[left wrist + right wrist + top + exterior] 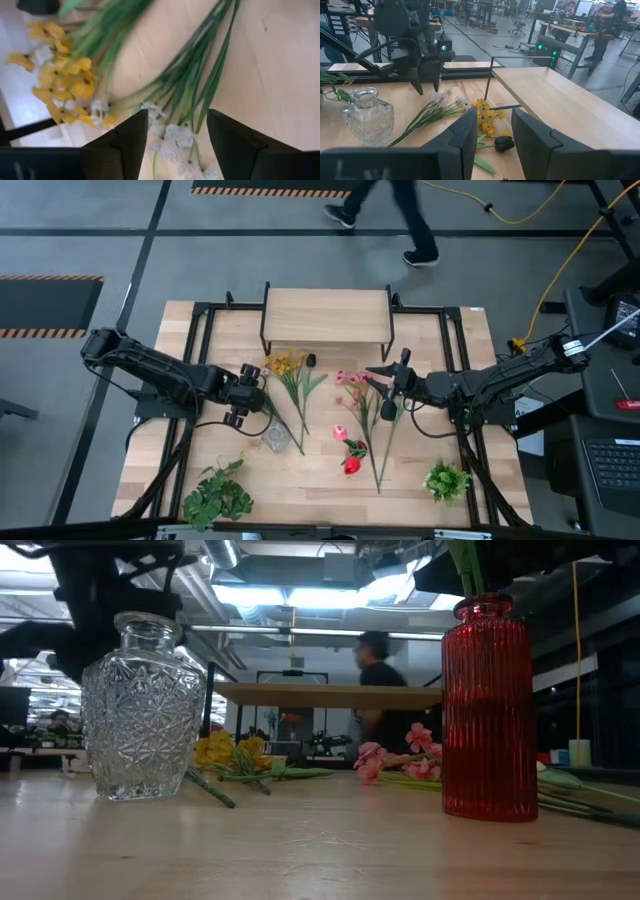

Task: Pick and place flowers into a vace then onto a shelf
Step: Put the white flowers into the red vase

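I am hovering the left gripper [426,75] with jaws parted and empty over the white flowers [445,98] lying on the table beside the glass vase [368,116], lining up to grasp their stems.

Loose flowers [300,395] lying flat on tabletop, yellow and pink blossoms nearest the empty shelf [326,315]
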Controlling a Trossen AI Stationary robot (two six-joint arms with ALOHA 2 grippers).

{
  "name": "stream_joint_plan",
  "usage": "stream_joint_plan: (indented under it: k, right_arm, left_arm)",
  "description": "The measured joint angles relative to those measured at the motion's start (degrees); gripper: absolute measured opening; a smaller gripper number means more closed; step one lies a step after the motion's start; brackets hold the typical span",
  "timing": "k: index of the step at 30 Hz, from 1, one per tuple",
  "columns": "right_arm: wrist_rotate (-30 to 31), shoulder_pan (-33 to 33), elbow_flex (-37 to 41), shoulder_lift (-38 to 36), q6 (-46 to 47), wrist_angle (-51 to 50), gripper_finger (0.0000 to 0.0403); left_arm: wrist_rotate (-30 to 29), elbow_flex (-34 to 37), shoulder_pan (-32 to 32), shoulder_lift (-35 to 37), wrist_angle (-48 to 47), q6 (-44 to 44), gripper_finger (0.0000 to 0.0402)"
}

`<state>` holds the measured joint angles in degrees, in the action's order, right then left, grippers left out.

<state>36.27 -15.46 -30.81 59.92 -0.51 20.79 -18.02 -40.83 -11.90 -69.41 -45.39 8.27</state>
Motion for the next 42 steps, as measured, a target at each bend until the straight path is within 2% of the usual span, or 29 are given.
stream_joint_plan:
  k: [7,13,32,36,42]
  right_arm:
    - [0.0,0.0,0.0,0.0,0.0,0.03,0.0124]
    - [0.0,0.0,0.0,0.0,0.0,0.03,0.0124]
    - [0.02,0.0,-0.02,0.0,-0.22,-0.02,0.0124]
    - [0.01,0.0,-0.02,0.0,-0.22,-0.02,0.0124]
    - [0.02,0.0,-0.02,0.0,-0.22,-0.02,0.0124]
  left_arm:
    - [2.46,3.69,0.0,-0.2,8.3,1.43,0.0196]
    - [2.63,3.94,0.0,-1.42,8.32,1.97,0.0196]
    - [2.25,3.76,-0.02,-14.26,10.02,2.58,0.0193]
    - [2.32,3.83,-0.02,-13.75,10.2,3.69,0.0172]
    - [0.54,4.05,0.06,-12.17,10.86,3.6,0.0113]
